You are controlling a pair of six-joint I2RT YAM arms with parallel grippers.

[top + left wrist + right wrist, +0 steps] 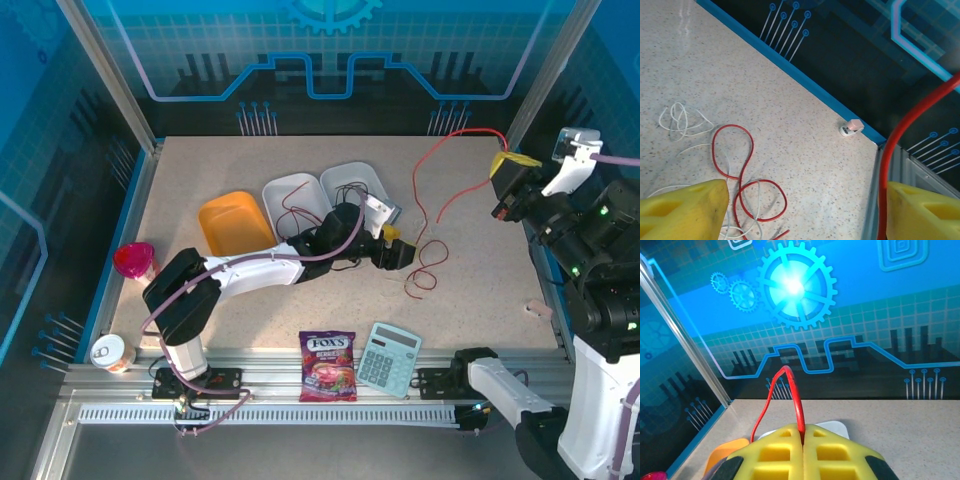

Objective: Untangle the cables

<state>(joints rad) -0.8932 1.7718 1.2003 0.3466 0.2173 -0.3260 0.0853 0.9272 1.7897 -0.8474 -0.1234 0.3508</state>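
Right gripper (802,434) first: its yellow fingers (775,455) are pressed flat together with the red cable (798,405) pinched in the seam. The strand rises out of the tips, arches over and drops away to the left. From above, that right gripper (507,166) hangs high at the right side of the table (480,310). The red cable (440,150) sweeps from it in a long arc toward the middle and then down to the surface. Over to the left gripper (393,246), stretched out low over the middle of the table: jaws wide apart, gripping nothing. On its wrist camera the left gripper (805,195) shows one yellow finger at each bottom corner. A stretch of red cable runs down close inside the finger at the lower right of that view; touching or not, I can't tell. Below it, red loops (740,170) curl on the speckled top with a thin white cable (682,120) tangled through and beside them. From above, those red loops (425,272) lie just beside the left gripper. Further back sit two white trays (278,188), one with a red strand (300,208) in it, the other with a thin dark wire (350,190), and an orange tray (235,222) beside them. At the near edge, a candy bag (327,365) and a calculator (388,358) lie side by side.
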